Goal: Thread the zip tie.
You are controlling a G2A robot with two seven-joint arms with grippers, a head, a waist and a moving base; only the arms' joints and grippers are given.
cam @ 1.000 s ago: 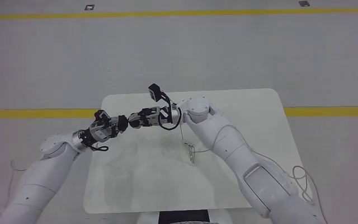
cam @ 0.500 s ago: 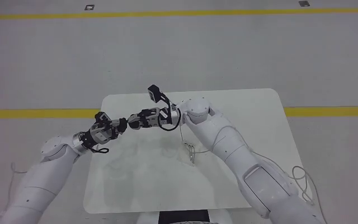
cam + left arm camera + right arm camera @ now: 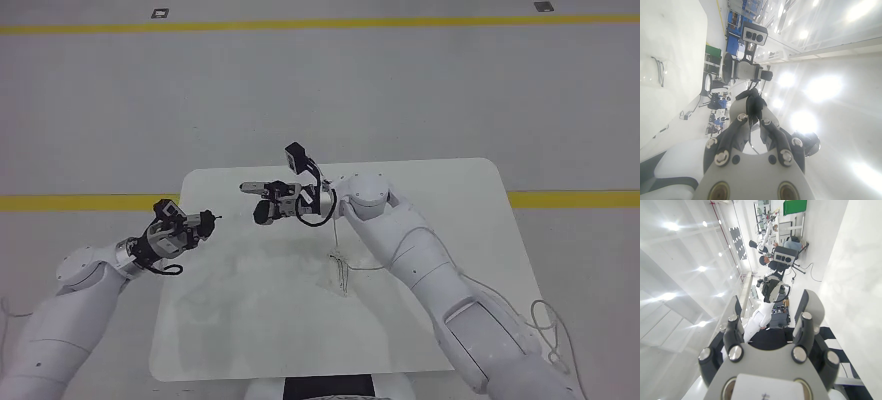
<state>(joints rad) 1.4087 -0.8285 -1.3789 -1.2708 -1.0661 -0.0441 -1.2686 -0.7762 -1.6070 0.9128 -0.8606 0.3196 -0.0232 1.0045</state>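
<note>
Right tool (image 3: 772,299) pulled away open, left tool (image 3: 753,119) pinching thin black zip tie (image 3: 753,106)

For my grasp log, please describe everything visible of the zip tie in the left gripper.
The zip tie is black, thin and plastic-looking. The shut left gripper pinches it at its fingertips, and a slim tail curves back toward the wrist. It hangs in air, touching nothing else. Its head is unclear.
</note>
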